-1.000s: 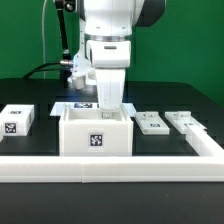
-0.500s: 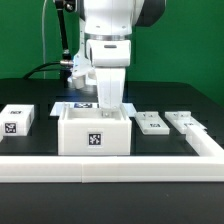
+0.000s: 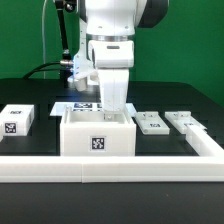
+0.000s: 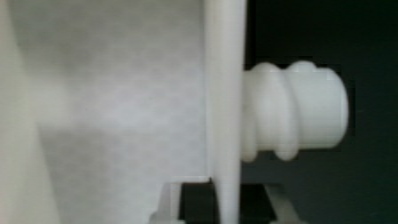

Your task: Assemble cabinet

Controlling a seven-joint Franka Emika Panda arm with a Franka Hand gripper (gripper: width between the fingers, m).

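The white cabinet body (image 3: 98, 140), an open box with a tag on its front, stands in the middle of the table. My gripper (image 3: 115, 108) reaches down into it from above, at its back right part. In the wrist view a thin white wall of the cabinet (image 4: 222, 100) runs between my jaws, which press on it from both sides; the gripper (image 4: 222, 205) is shut on that wall. A ribbed white knob (image 4: 302, 110) sticks out of the wall's outer side. Two flat white panels (image 3: 151, 123) (image 3: 186, 123) lie toward the exterior view's right.
A small white tagged block (image 3: 17, 121) lies at the exterior view's left. The marker board (image 3: 78, 105) lies behind the cabinet body. A long low white border rail (image 3: 110, 166) runs along the front and up the right side (image 3: 208, 142).
My gripper and the cabinet body have shifted a little toward the exterior view's right together. The other parts have not moved.
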